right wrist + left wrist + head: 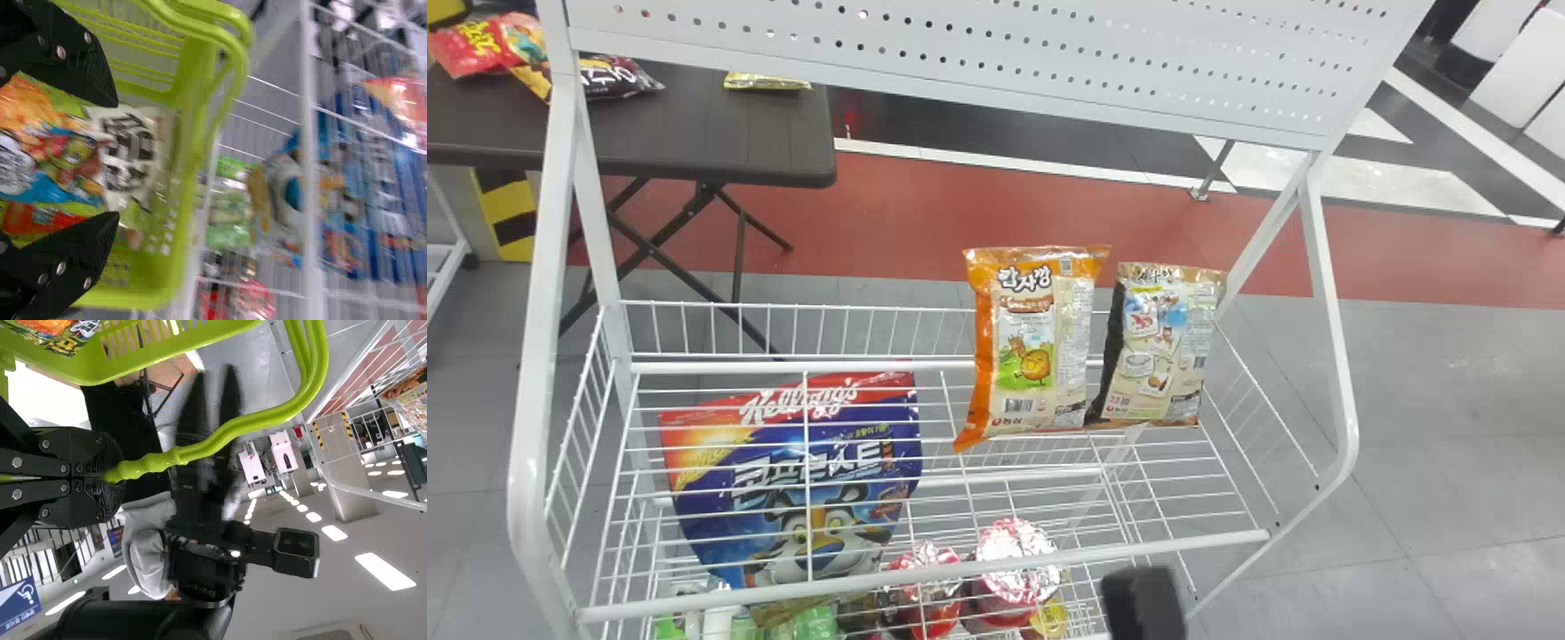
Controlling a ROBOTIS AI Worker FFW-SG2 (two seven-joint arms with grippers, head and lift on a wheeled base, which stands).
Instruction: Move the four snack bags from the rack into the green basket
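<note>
At the bottom edge of the head view, a blurred black part of my right gripper [1143, 604] shows in front of the rack [925, 569]. An orange snack bag [1036, 347] and a black-and-beige snack bag [1160, 347] stand side by side on the rack's right half. My left gripper [120, 473] is shut on the green basket's handle [220, 437]. In the right wrist view, my right gripper [118, 160] stands open over the green basket [177, 233], where colourful snack packaging [73, 160] lies under and between the fingers.
A blue cereal bag [800, 489] lies behind the wires at the rack's left, and red cups with foil lids [1014, 569] stand lower down. White uprights frame the rack's sides, with a perforated panel [996, 53] above. Behind is a dark table [711, 124] with more bags.
</note>
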